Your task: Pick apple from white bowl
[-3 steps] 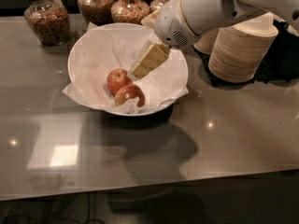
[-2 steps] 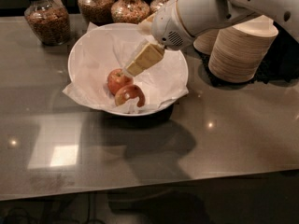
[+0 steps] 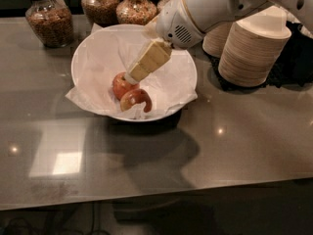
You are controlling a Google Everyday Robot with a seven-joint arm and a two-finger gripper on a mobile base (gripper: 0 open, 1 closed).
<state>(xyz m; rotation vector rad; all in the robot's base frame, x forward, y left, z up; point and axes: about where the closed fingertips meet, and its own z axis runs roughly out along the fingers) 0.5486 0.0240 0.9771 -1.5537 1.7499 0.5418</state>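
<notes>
Gripper (image 3: 131, 76) is seen side-on as one tan block, so open or closed cannot be told; its tip is down inside the white bowl (image 3: 93, 43), left of centre, touching or just above the top right of the orange-red apple (image 3: 120, 86), exact contact unclear. That apple is partly covered by the gripper tip and by the apple (image 3: 137, 100) in front. The task apple, darker red, sits low in the bowl near its front wall, just below and right of the other one and touching it, apart from the gripper. Its pale yellowish patch faces the camera and lower left, with the dark red skin arching over the patch; stem and calyx can't be made out, and it reads roundish with no clear long axis. Its lower edge sinks into the crumpled white paper (image 3: 80, 98), which spills over the rim at both sides. The white robot arm (image 3: 205, 9) comes in from the upper right, cut off by the frame, and hides the bowl's back right rim. Counts: two apples, one white bowl, one gripper. Three glass jars (image 3: 48, 18) of brownish food stand along the top edge, tops cropped, with a sliver of a fourth behind the arm. Two stacks of tan paper bowls (image 3: 254, 53) sit at right, the rear one mostly hidden by the arm. All rest on a glossy grey countertop (image 3: 234, 146).
</notes>
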